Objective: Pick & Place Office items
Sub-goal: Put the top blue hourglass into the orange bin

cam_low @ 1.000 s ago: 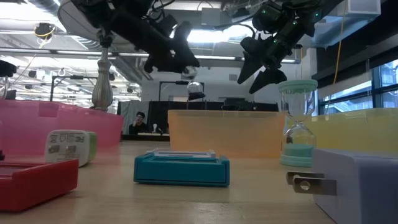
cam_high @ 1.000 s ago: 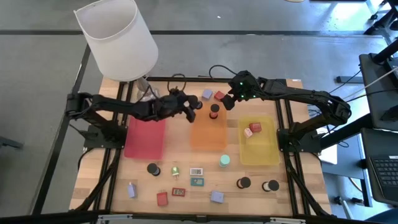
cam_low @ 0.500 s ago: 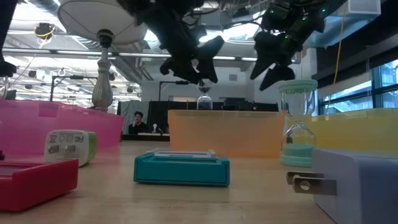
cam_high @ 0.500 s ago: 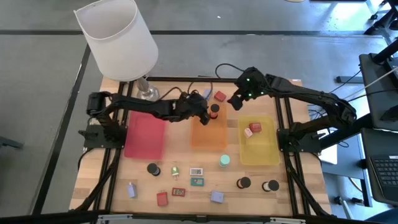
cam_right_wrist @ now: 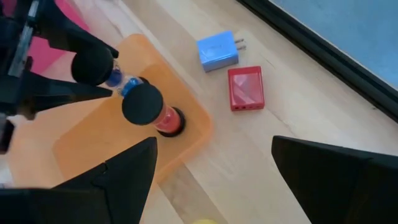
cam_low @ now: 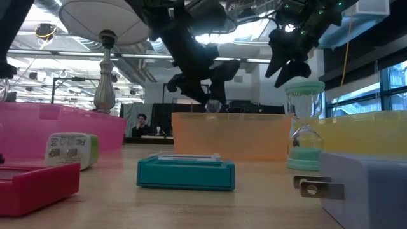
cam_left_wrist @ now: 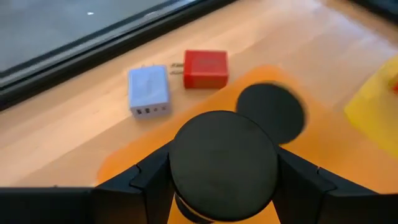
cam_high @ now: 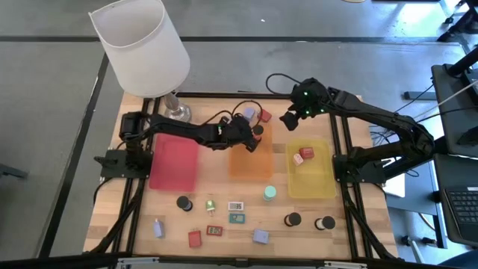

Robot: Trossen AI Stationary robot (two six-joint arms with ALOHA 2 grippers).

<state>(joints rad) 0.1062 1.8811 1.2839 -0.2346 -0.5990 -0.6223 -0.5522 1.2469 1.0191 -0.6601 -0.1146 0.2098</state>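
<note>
My left gripper [cam_high: 245, 135] is shut on a black-capped hourglass [cam_right_wrist: 104, 70] with blue sand, above the far part of the orange tray [cam_high: 250, 166]. A second black-capped hourglass [cam_right_wrist: 153, 112], with red sand, stands upright in that tray. My right gripper [cam_high: 291, 118] hangs open above the table, right of the tray's far corner. A lavender block [cam_left_wrist: 149, 91] and a red block [cam_left_wrist: 205, 67] lie beyond the tray. More small items lie along the near side, among them a teal hourglass [cam_low: 305, 127] standing upright. My left gripper pinches the hourglass by its black end cap [cam_left_wrist: 224, 163], one finger [cam_left_wrist: 140, 180] on each side of it. The fingers come from above, slanting toward the table's right. The hourglass is lifted clear and its glass bulb [cam_low: 213, 105] hangs below the fingers, over the orange tray.
A pink tray [cam_high: 174, 166] lies left of the orange one, a yellow tray [cam_high: 311, 175] holding a red-and-white item [cam_high: 304, 155] to its right. The white-shaded lamp [cam_high: 142, 46] stands at the far left corner. A person [cam_low: 141, 124] shows in the room behind.
My left gripper has carried the hourglass toward the table's right and downward, from just beyond the orange tray's far left corner to over the tray. My right gripper has drawn back a little toward the right edge, staying open.
</note>
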